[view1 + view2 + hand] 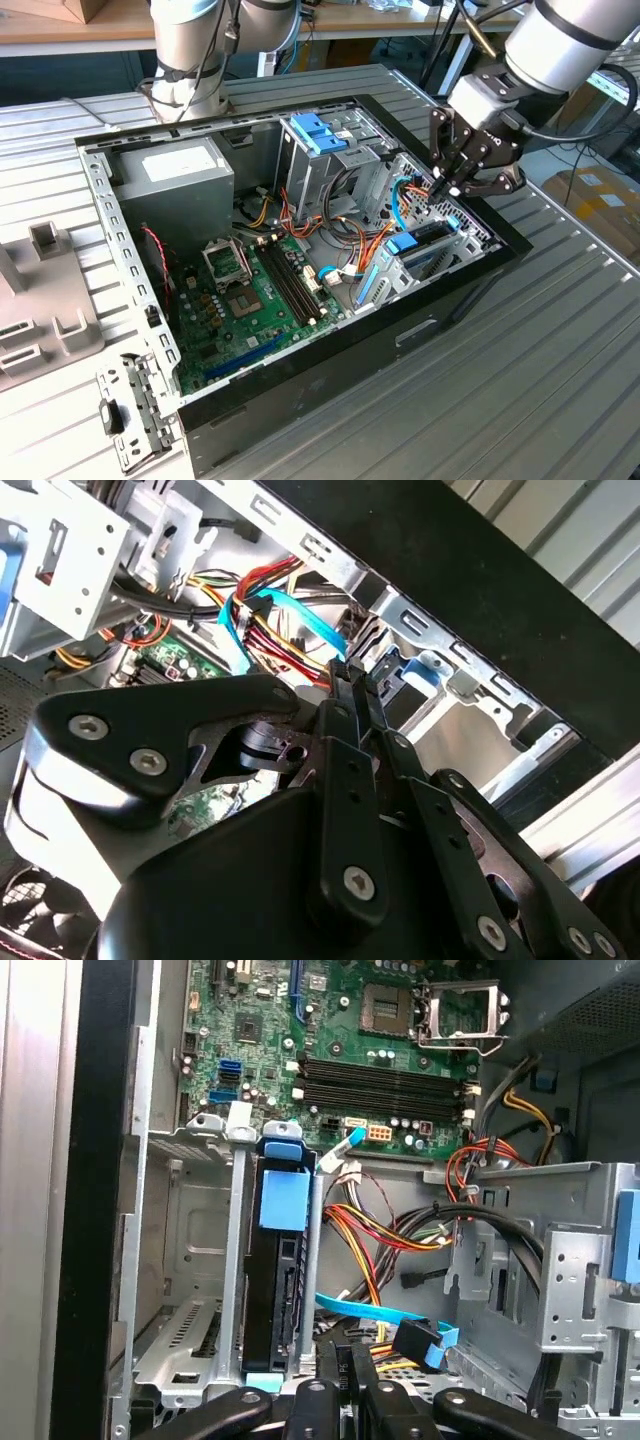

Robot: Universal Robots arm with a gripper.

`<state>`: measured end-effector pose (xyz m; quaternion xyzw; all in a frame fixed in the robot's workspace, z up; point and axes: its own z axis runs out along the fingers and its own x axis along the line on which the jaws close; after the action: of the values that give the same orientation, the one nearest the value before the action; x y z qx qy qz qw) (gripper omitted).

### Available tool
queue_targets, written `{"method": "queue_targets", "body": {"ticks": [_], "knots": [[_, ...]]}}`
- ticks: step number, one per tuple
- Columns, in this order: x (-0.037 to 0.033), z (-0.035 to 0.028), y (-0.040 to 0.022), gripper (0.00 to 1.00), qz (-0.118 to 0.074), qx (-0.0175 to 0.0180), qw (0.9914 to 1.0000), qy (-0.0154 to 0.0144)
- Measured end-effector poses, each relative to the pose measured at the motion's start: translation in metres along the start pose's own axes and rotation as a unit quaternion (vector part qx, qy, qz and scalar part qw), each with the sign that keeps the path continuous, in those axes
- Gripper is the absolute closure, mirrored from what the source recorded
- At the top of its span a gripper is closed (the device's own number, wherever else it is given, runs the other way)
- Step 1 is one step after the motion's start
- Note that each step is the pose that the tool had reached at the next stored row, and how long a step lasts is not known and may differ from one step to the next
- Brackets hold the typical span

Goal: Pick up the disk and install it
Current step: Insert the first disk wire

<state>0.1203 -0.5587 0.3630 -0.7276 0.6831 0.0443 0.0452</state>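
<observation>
Right of centre in the exterior view, my gripper point(447, 186) hangs over the open computer case point(470, 285), fingers nearly closed. Just below it the disk point(425, 240) stands on edge in its metal bay. Centre-left of the first wrist view, I see its blue rail point(282, 1190) between bay walls.

The disk point(276, 1290) stands on edge in the drive cage point(190, 1260).
</observation>
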Motion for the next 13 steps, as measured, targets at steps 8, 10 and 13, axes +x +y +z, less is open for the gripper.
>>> {"method": "queue_targets", "body": {"ticks": [8, 10, 13], "knots": [[0.0075, 0.0011, 0.0005, 0.83, 0.013, 0.0016, 0.99992, 0.0002], [0.0086, 0.0012, 0.0010, 0.83, 0.017, 0.0021, 0.99986, 0.0002], [0.0087, 0.0015, 0.0031, 0.83, 0.021, 0.0027, 0.99977, 0.0002]]}}
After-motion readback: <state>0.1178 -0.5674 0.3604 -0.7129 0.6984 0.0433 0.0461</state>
